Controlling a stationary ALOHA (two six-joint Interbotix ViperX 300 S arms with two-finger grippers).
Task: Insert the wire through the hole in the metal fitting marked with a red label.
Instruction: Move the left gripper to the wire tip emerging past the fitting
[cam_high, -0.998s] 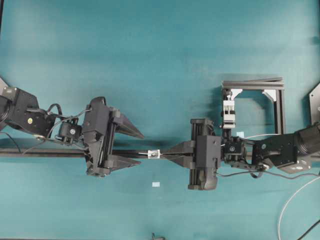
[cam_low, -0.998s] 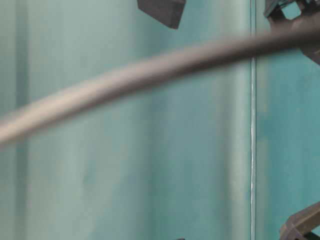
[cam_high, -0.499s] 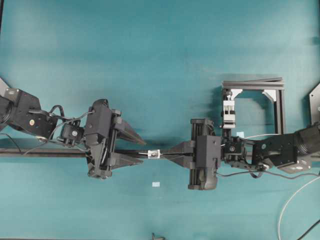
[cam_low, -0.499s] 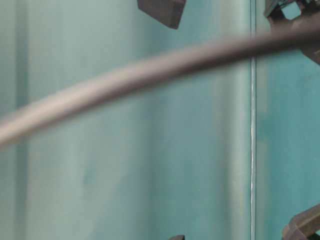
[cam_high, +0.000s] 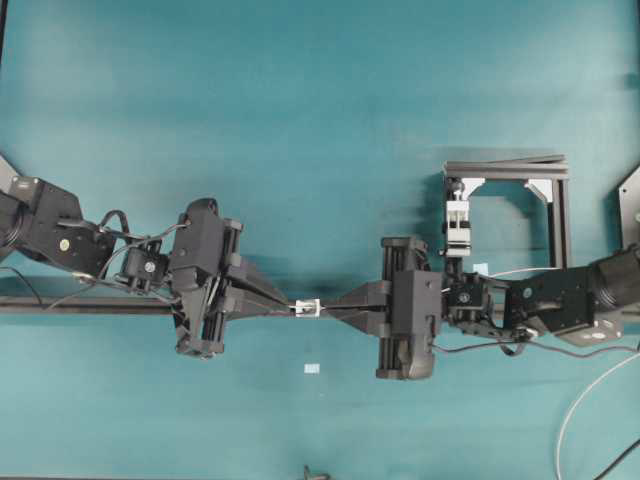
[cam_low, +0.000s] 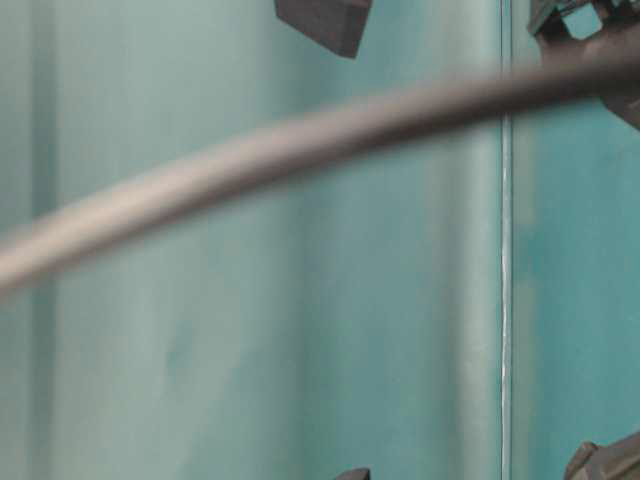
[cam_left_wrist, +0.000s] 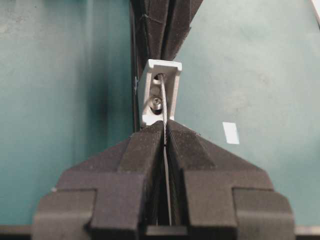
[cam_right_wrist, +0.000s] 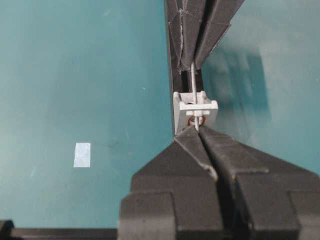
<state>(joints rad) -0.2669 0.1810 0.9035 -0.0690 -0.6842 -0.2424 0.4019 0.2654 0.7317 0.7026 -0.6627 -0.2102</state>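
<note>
Overhead exterior shows the two arms facing each other along a black rail on the teal worktop, with the metal fitting sitting on the rail between their tips. The left gripper has its fingers pressed together just left of the fitting; the right gripper has its fingers pressed together just right of it.

In the left wrist view, the left fingers pinch the wire, which runs straight out from between them up into the hole near the top of the fitting. The fitting stands just beyond the fingertips, nearly touching them.

In the right wrist view, the right fingers close on the wire where it leaves the fitting on their side, at a small red ring. Beyond the fitting the wire enters the closed tips of the left gripper.

A small white tape patch lies on the worktop near the fitting. A black frame stands at the right.
</note>
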